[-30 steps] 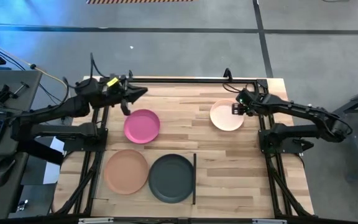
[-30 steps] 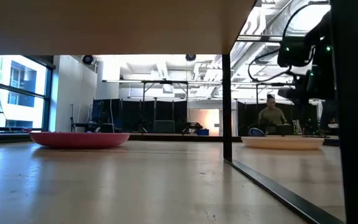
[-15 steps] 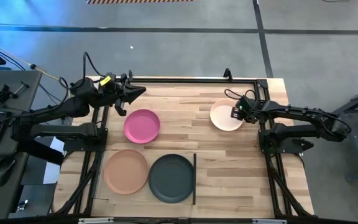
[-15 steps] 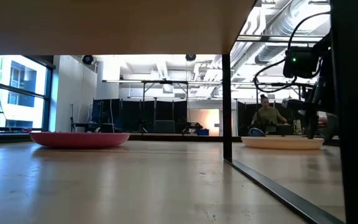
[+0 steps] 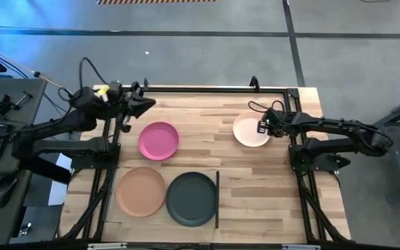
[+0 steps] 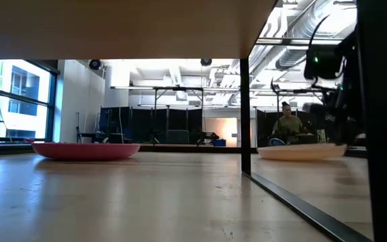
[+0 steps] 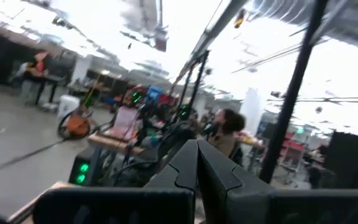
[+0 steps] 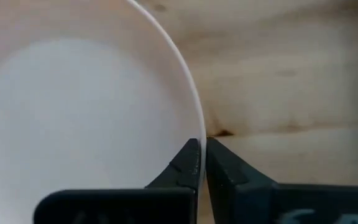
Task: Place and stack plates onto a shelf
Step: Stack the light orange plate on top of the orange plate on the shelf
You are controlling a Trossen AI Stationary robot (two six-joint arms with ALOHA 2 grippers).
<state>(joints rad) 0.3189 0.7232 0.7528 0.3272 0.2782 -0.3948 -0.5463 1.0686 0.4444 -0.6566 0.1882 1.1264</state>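
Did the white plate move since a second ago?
Yes. The cream plate, pinched at its rim by the right gripper, slid slightly left, away from the black post beside it in the high view.

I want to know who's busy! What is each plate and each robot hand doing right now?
cream plate: pinched at its rim, one side tipped up off the table.
right gripper: shut on the cream plate's rim.
left gripper: shut, empty, raised past the pink plate.
pink plate: flat on the table, untouched.
peach plate: flat, untouched.
dark plate: flat, beside the peach plate.
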